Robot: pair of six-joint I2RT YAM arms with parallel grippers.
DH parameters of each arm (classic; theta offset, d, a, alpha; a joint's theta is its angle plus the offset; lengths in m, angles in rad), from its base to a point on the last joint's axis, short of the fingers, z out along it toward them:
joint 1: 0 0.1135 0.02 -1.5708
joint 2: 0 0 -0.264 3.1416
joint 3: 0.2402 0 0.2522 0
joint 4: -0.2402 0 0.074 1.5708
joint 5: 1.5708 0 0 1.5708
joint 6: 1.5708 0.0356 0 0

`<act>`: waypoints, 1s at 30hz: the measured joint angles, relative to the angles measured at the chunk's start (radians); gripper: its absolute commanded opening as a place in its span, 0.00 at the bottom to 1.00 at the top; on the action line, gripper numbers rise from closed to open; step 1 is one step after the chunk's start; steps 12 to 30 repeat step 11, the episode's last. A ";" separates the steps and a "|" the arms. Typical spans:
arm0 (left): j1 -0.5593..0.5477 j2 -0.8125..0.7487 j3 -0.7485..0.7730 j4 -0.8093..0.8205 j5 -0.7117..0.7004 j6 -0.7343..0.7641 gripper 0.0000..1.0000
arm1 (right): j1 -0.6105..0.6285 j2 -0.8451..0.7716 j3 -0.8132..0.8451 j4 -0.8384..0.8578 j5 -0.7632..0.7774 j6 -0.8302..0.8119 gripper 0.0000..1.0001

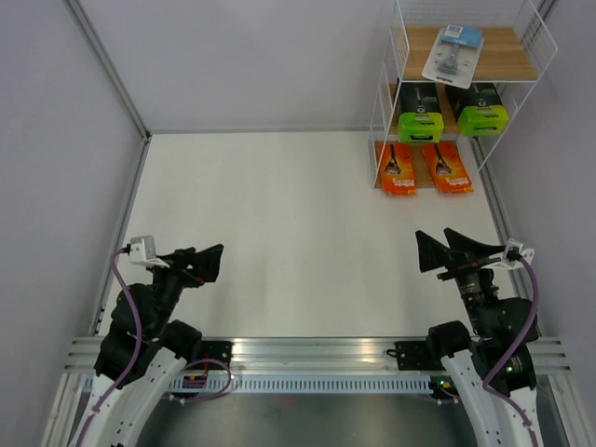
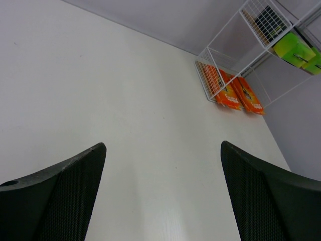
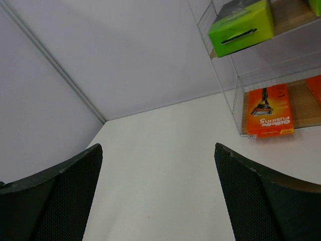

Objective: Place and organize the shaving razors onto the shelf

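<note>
Left end effector (image 1: 214,264) and right end effector (image 1: 430,235) both spread, shaving razors (image 1: 396,168) well apart on the shelf (image 1: 507,51).

Five razor packs (image 1: 453,54) across three shelf (image 1: 509,45) tiers

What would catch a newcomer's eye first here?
The wire shelf in the far right corner, stocked: blue blister on top, two green-ended boxes in the middle, two orange cards on the bottom. The left gripper and right gripper hang open and empty at the near edge.
</note>
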 measured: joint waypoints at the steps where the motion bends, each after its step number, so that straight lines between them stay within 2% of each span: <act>1: 0.000 -0.006 -0.003 -0.006 -0.013 -0.003 1.00 | 0.000 -0.031 -0.015 -0.007 0.027 0.017 0.98; 11: 0.000 -0.043 -0.042 -0.027 -0.087 -0.066 1.00 | 0.000 -0.027 -0.092 -0.041 0.132 0.088 0.98; 30: 0.000 -0.043 -0.042 -0.027 -0.087 -0.066 1.00 | 0.000 -0.027 -0.092 -0.041 0.132 0.088 0.98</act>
